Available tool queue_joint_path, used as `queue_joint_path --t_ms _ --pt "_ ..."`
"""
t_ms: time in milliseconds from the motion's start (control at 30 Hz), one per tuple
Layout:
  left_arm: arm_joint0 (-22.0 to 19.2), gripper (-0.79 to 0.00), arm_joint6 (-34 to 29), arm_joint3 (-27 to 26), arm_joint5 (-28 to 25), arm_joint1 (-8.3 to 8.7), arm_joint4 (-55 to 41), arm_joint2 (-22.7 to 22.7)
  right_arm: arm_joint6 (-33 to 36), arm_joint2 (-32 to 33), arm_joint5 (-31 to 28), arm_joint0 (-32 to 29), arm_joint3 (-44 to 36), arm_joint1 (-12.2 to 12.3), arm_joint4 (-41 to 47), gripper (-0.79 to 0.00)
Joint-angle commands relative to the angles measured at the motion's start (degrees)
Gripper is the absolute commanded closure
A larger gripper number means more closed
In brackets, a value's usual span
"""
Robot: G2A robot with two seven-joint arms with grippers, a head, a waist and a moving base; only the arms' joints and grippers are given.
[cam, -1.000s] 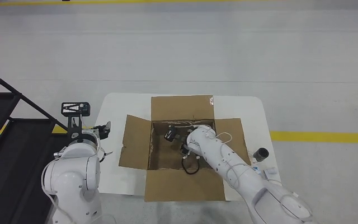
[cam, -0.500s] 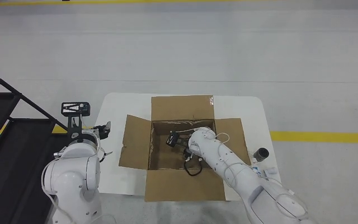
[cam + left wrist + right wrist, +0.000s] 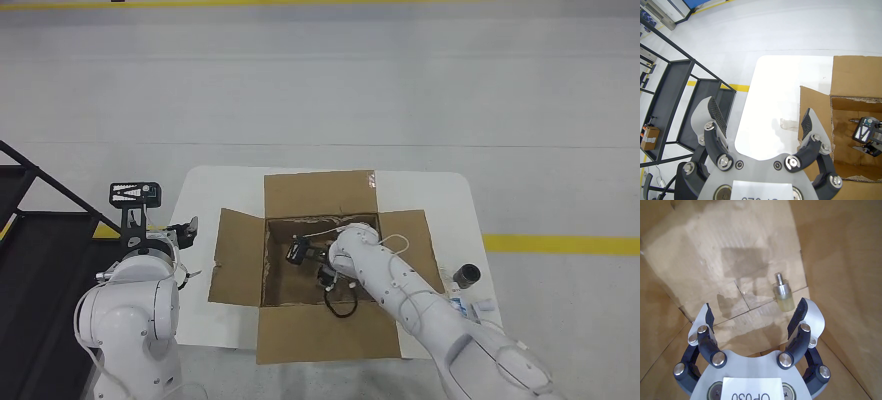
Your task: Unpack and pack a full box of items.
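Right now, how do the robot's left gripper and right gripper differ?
The right gripper is down inside the cardboard box; the left gripper is outside it, by the white table's edge. A small metal stud lies by the right gripper's fingertip; no such part lies near the left gripper. Both are open and empty.

Top camera is looking down on table (image 3: pixel 225 190); wrist cameras are both viewing cardboard box (image 3: pixel 320 192) (right one inside).
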Motion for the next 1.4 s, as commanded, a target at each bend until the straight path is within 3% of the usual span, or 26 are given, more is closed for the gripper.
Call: queue_joint_path --t_ms 0,100,133,200,233,300,533,1367 --pt "0.0 -0.785 0.0 0.0 0.0 0.00 0.0 0.0 0.3 1.2 1.2 -0.7 -2.7 0.8 -0.8 -0.785" --pt "0.0 -0.785 0.0 0.0 0.0 0.00 0.0 0.0 0.9 3.1 3.6 -1.9 -5.1 2.0 -2.6 -0.785" --pt "0.0 -0.785 0.0 0.0 0.0 0.00 0.0 0.0 0.9 3.5 4.2 -2.2 -5.7 2.3 -3.5 -0.745" --pt "0.0 -0.785 0.0 0.0 0.0 0.00 0.0 0.0 -0.1 4.2 5.0 -2.9 -6.5 2.8 -4.4 -0.576" --pt "0.0 -0.785 0.0 0.0 0.0 0.00 0.0 0.0 -0.5 4.3 5.5 -3.2 -6.7 3.0 -5.3 -0.416" --pt "0.0 -0.785 0.0 0.0 0.0 0.00 0.0 0.0 -1.2 4.2 5.9 -3.8 -6.8 3.1 -6.2 -0.363" --pt "0.0 -0.785 0.0 0.0 0.0 0.00 0.0 0.0 -4.0 3.1 6.9 -3.8 -4.7 2.3 -6.7 -0.354" --pt "0.0 -0.785 0.0 0.0 0.0 0.00 0.0 0.0 -10.7 -2.9 10.1 2.0 12.9 -4.3 -8.1 -0.348"
